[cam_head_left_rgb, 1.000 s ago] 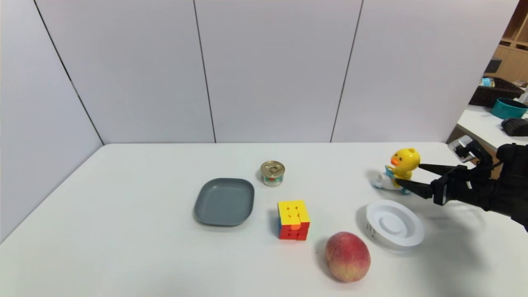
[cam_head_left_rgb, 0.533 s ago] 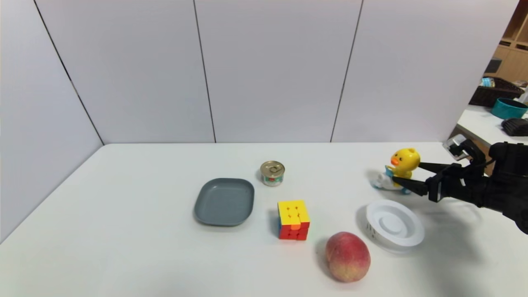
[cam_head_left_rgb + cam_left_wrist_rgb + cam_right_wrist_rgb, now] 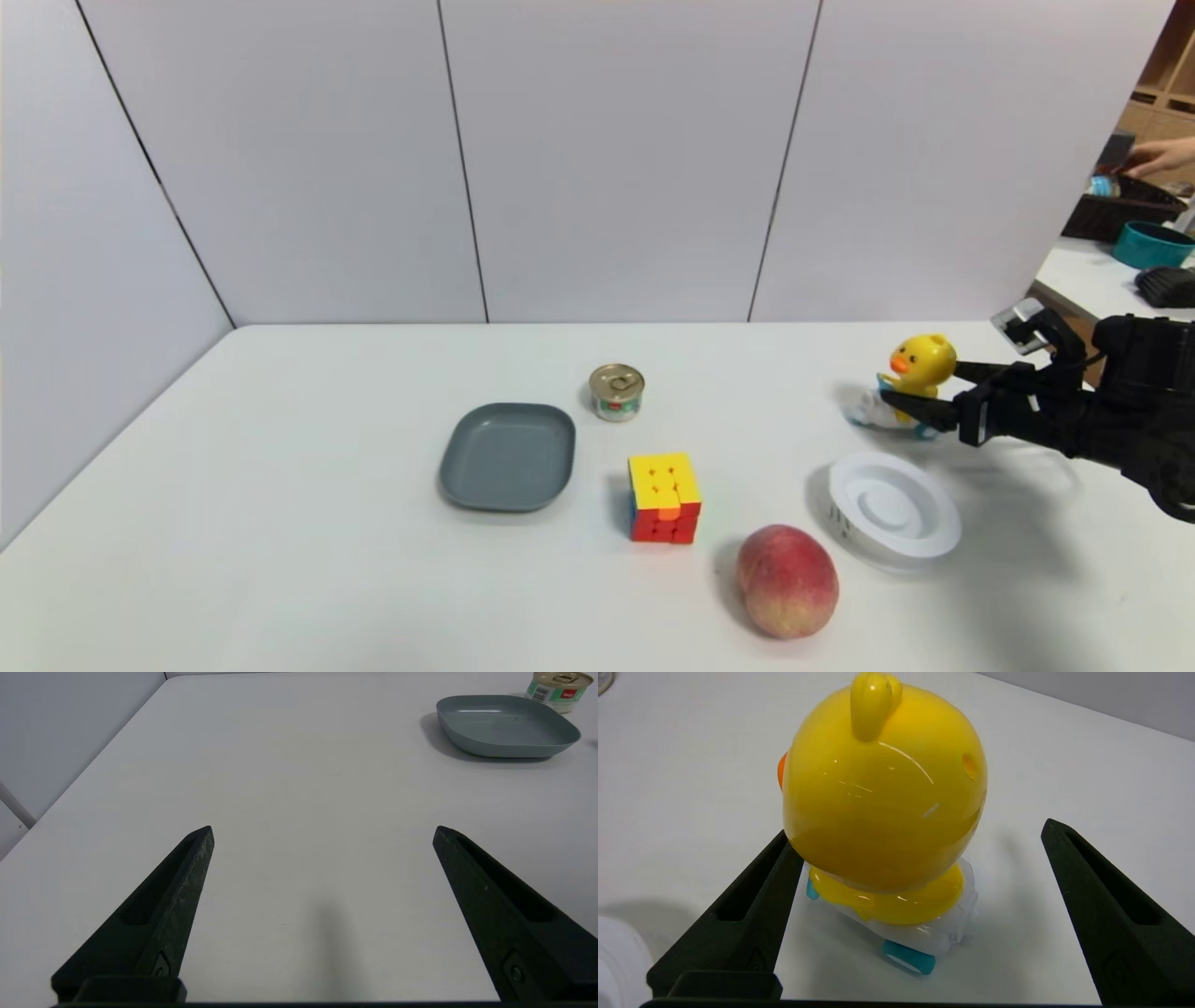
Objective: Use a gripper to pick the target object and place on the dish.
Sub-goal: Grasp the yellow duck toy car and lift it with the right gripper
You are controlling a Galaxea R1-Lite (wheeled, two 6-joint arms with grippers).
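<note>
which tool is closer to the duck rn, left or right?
Right. The right tool is open, its fingers either side of the duck, one against the head, the other apart. The left tool hangs open over bare table short of the dish, duck out of its view.

Between the black right gripper (image 3: 920, 830) fingers a yellow duck toy (image 3: 882, 807) is seen, orange-beaked, on white scooter, blue-wheeled. The dish (image 3: 509, 455) is dark grey.
</note>
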